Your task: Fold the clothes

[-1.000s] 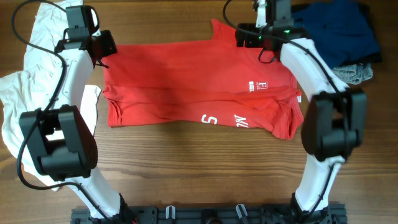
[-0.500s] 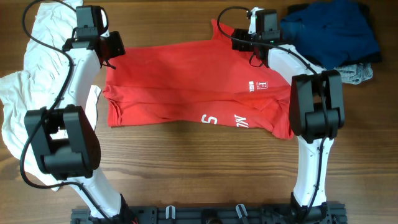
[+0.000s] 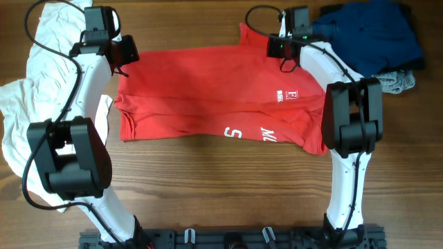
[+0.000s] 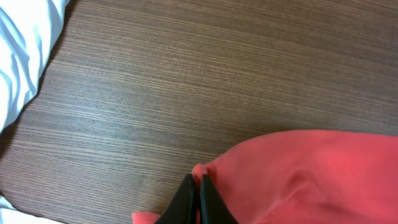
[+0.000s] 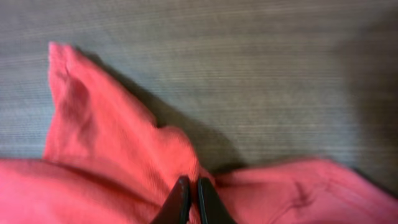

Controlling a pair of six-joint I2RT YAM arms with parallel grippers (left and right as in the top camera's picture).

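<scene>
A red short-sleeved T-shirt (image 3: 208,86) lies spread across the wooden table, partly folded, with white lettering near its lower edge. My left gripper (image 3: 123,55) is shut on the shirt's far left corner; in the left wrist view the dark fingers (image 4: 198,185) pinch the red hem (image 4: 298,174). My right gripper (image 3: 275,47) is shut on the far right edge by the sleeve; the right wrist view shows its tips (image 5: 189,186) clamped on a ridge of red cloth (image 5: 112,162). The sleeve (image 5: 68,87) sticks up to the left.
A large white shirt (image 3: 28,90) is heaped along the left side, under the left arm. A dark blue garment (image 3: 374,34) and a grey piece (image 3: 398,81) lie at the far right corner. Bare wood spans the table's near half.
The right gripper came down onto the shirt's far edge and closed on the cloth near the sleeve. The left gripper shifted slightly right, staying shut on its corner.
</scene>
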